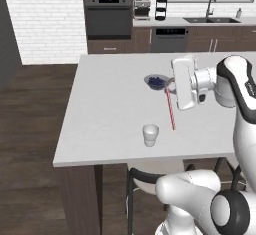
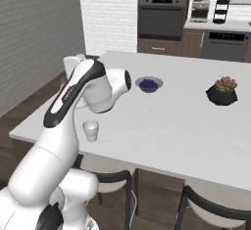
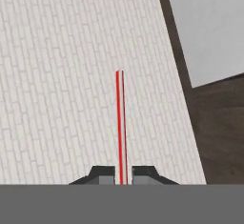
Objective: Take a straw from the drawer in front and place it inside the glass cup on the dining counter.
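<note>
Gripping the straw [image 3: 119,123] at one end, the gripper [image 3: 122,174] has its fingers clenched on it, the red shaft running straight out between the tips. In the left base view the straw [image 1: 170,110] hangs above the dining counter [image 1: 110,124], beside and above the glass cup [image 1: 150,134], not yet over its mouth. Judged risk: the long free end may strike the small cup's rim and tip it, or swivel within the narrow pinch.

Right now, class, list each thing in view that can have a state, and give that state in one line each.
gripper: shut on the straw.
straw: held, hanging above the dining counter, not yet in the cup.
glass cup: upright, empty, on the counter.
bowl: upright, holding blue berries.
</note>
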Available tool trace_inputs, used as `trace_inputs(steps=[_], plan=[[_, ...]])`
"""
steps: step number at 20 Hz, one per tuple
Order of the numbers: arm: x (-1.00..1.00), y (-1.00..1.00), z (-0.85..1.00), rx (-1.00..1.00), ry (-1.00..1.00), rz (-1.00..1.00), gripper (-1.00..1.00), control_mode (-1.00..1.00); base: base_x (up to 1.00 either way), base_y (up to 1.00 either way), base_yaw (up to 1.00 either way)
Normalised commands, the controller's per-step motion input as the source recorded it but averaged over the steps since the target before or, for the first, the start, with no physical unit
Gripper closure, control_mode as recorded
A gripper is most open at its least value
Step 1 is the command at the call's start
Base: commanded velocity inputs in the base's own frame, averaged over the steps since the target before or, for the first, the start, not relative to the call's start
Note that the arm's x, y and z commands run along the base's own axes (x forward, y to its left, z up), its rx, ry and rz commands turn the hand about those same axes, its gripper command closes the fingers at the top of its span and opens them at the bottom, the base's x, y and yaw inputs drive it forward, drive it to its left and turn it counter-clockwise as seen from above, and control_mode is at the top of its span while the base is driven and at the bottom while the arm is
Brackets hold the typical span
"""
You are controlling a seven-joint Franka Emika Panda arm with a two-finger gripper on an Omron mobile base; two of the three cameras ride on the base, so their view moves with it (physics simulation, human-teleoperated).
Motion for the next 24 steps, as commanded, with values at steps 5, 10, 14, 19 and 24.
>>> trace_inputs(steps=[5,10,14,19,24], plan=[[0.54,0.0,-0.27,0.0,0.03,0.0,1.0,-1.0,0.0,0.0,0.0],[0.49,0.0,-0.15,0.0,0.0,0.0,1.0,-1.0,0.0,0.0,0.0],[0.33,0.0,-0.18,0.0,0.0,0.0,1.0,-1.0,0.0,0.0,0.0],[0.26,-0.01,-0.24,0.0,0.0,0.0,1.0,-1.0,0.0,0.0,0.0],[0.09,0.0,-0.29,0.0,0.0,0.0,1.0,-1.0,0.0,0.0,0.0]])
